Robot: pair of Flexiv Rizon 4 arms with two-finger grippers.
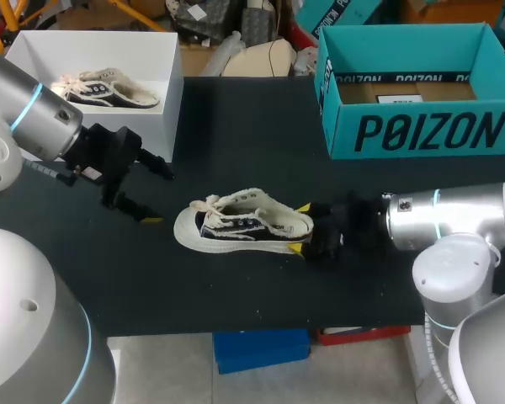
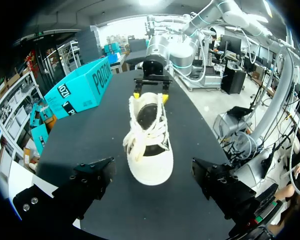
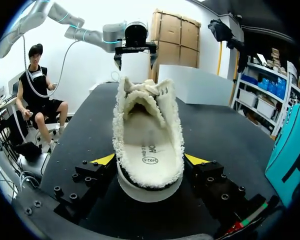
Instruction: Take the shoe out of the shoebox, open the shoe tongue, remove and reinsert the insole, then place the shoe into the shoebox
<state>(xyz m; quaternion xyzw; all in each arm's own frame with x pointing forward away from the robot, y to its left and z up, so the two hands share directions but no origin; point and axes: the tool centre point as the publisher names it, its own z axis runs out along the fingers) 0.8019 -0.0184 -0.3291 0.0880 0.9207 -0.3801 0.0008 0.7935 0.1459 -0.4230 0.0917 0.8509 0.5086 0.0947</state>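
Observation:
A cream low-top shoe (image 1: 240,225) with dark side panels lies on its sole in the middle of the black table, toe toward my left arm. My right gripper (image 1: 299,228) is at the heel, its yellow tips touching both sides, so it is shut on the shoe (image 3: 149,140). The printed insole shows inside the shoe, ahead of my right gripper (image 3: 150,159). My left gripper (image 1: 145,192) hangs open a short way off the toe, touching nothing. In the left wrist view the shoe (image 2: 149,145) lies ahead of my left gripper (image 2: 152,169). The teal shoebox (image 1: 412,126) stands open at the back right.
A white open box (image 1: 164,93) at the back left holds a second cream shoe (image 1: 109,88). Bare black table lies between the shoe and both boxes. The table's front edge runs well below the shoe.

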